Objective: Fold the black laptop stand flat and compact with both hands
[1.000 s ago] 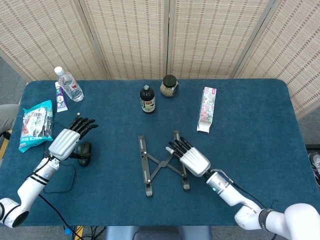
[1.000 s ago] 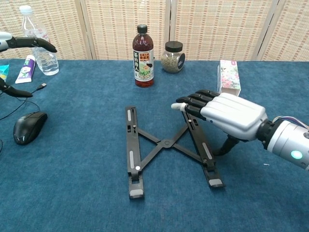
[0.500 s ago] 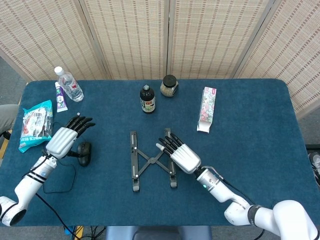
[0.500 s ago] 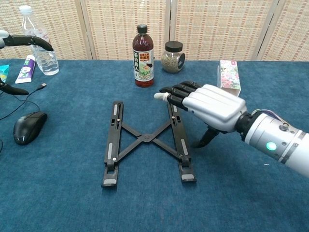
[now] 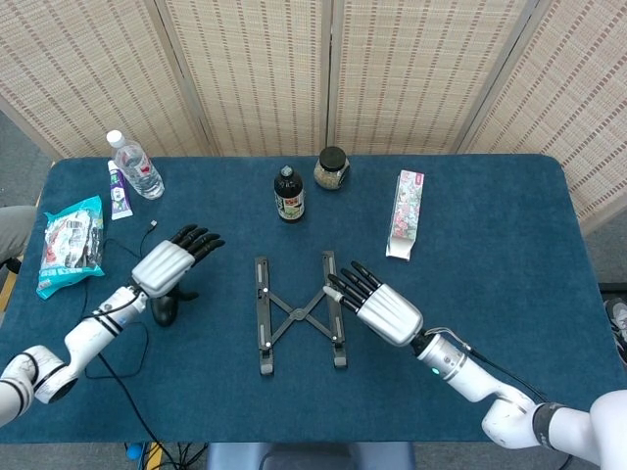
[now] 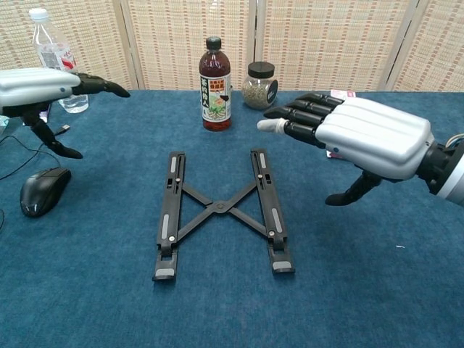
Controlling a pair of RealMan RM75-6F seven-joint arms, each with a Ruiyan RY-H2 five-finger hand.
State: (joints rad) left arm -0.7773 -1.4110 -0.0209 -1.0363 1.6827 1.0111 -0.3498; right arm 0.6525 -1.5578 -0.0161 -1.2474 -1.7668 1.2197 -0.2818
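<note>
The black laptop stand (image 5: 297, 314) (image 6: 220, 209) lies spread on the blue table, two long bars joined by a crossed X link. My right hand (image 5: 380, 305) (image 6: 355, 131) hovers open just right of the right bar, fingers stretched out, not touching the stand. My left hand (image 5: 172, 261) (image 6: 42, 85) is open too, raised over the table to the left of the stand, above the mouse. Neither hand holds anything.
A black mouse (image 5: 165, 306) (image 6: 43, 191) with its cable lies under the left hand. Behind the stand are a dark bottle (image 5: 288, 195) (image 6: 214, 85), a jar (image 5: 332, 168) (image 6: 259, 85) and a flowered carton (image 5: 407, 213). At far left: water bottle (image 5: 135, 167), tube, snack bag (image 5: 71, 244).
The right hand slid the stand left, then lifted off it and drew back to the right. The left hand moved right toward the stand.
</note>
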